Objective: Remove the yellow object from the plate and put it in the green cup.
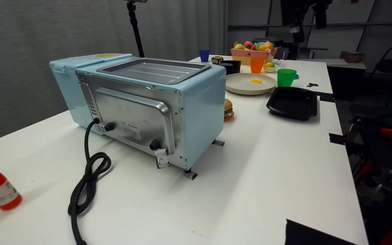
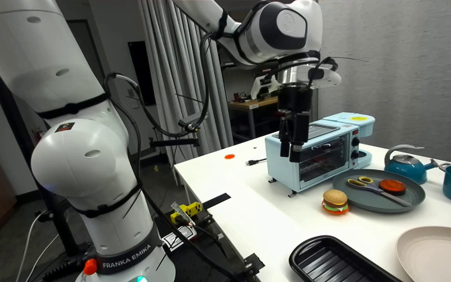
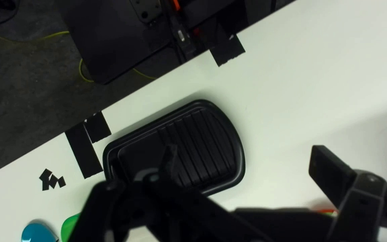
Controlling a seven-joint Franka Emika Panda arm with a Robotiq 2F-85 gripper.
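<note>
The small yellow object [image 1: 256,81] lies on the round, shallow, pale plate [image 1: 238,89] in an exterior view. The plate is partly cut off in an exterior view [image 2: 437,250], where the yellow object is out of view. The bright green cup [image 1: 286,77] stands upright beside the plate; only a bit of it shows in the wrist view [image 3: 68,226]. My gripper [image 3: 244,153] is open, its fingers wide apart with nothing between them. It hangs high above the table in an exterior view [image 2: 290,152]. The yellow object does not show in the wrist view.
A black tray [image 3: 193,148] lies below the gripper near the table edge. A light-blue toaster oven [image 2: 319,152], a toy burger [image 2: 335,201] and a grey plate [image 2: 382,205] with scissors stand nearby. An orange cup [image 1: 257,65] and a fruit basket [image 1: 247,56] stand behind the plate.
</note>
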